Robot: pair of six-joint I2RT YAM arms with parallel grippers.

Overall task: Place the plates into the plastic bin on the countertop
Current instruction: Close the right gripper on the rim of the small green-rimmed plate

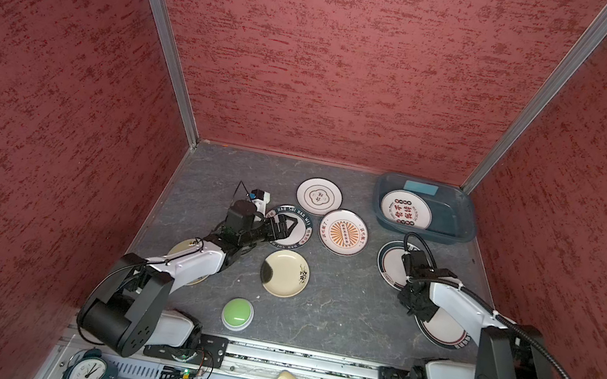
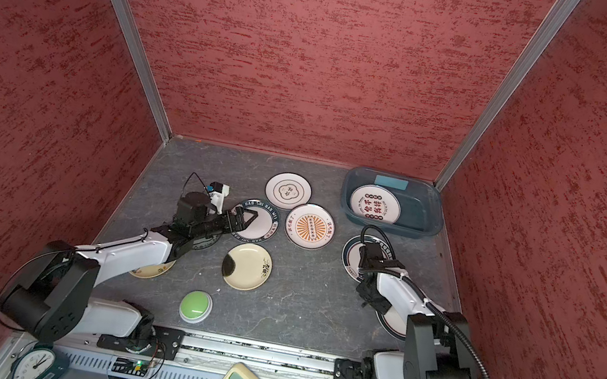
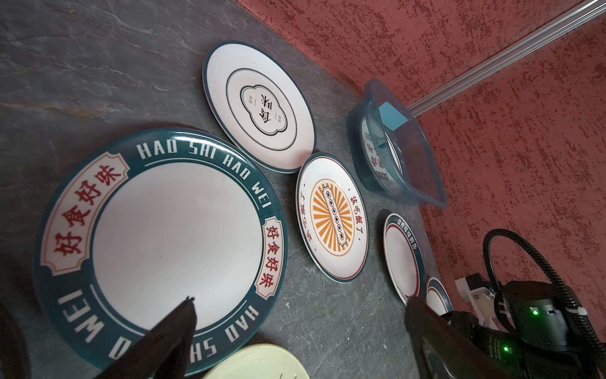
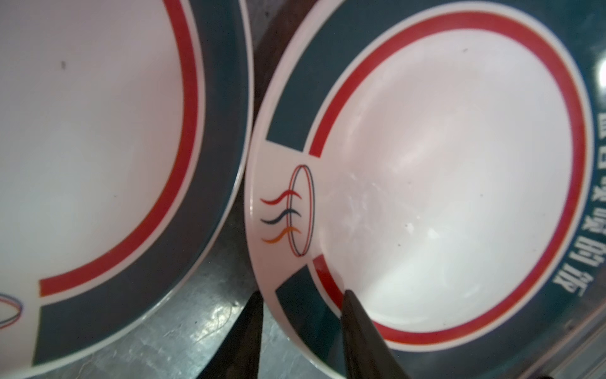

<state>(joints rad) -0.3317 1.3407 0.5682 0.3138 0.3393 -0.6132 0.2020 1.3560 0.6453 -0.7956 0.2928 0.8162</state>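
One plate (image 1: 406, 210) lies inside the plastic bin (image 1: 452, 221), right of centre at the worktop's (image 1: 337, 302) upper edge in both top views; other plates lie scattered on the worktop. Left end effector (image 1: 289, 227) hovers with jaws spread wide over the green-rimmed HAO SHI HAO WEI plate (image 3: 177, 236), left of centre. Right end effector (image 4: 301, 293) straddles the rim of the lower of two red-ringed plates below the bin; whether it pinches, I cannot tell.

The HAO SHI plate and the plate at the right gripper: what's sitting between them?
The orange sunburst plate lies between them on the countertop, touching neither. Both top views show it.
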